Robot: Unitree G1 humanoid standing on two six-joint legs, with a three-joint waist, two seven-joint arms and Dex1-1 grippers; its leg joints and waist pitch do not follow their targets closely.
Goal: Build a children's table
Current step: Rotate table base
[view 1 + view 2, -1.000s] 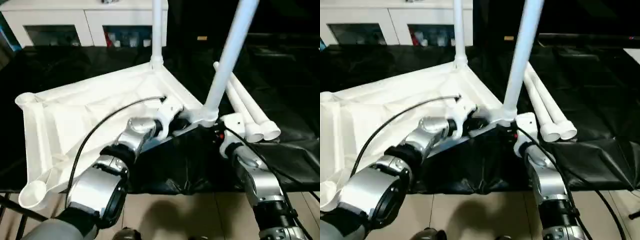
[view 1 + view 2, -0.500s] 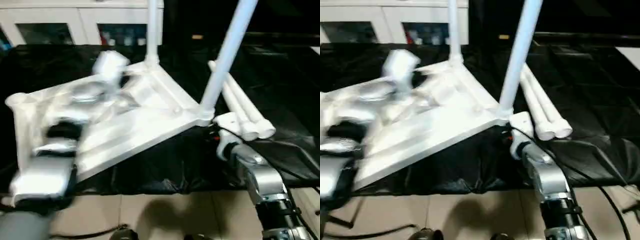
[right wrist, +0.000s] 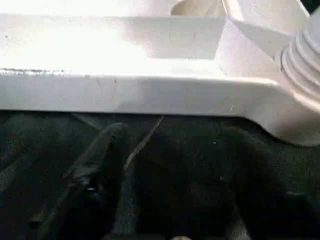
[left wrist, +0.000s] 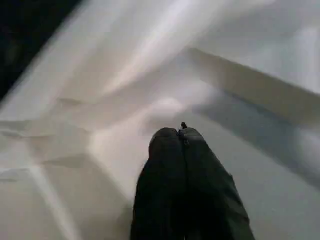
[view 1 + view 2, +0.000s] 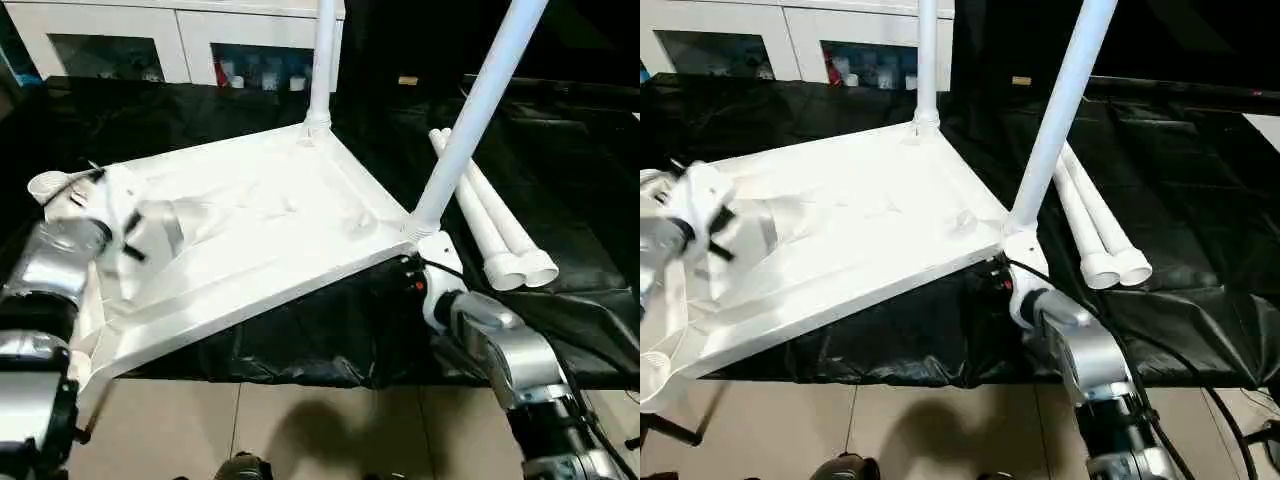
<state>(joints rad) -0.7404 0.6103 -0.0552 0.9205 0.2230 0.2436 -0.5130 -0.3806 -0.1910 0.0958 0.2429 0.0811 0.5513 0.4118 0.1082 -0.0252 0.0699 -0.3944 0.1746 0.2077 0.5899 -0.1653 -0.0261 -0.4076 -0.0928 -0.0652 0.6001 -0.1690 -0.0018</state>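
Lifting the table top (image 5: pixel 250 230) at mid-frame risks tipping its two fitted legs (image 5: pixel 475 115); your left gripper (image 4: pixel 181 137) is closed and empty, right gripper (image 3: pixel 165 170) parted, holding nothing.

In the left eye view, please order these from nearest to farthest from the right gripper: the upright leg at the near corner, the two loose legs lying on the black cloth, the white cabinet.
1. The upright white tubular leg in the tabletop's near corner socket, just above the right gripper.
2. The two loose white legs lying side by side on the black cloth, to the gripper's right.
3. The white glass-door cabinet, far behind the table, to the left.
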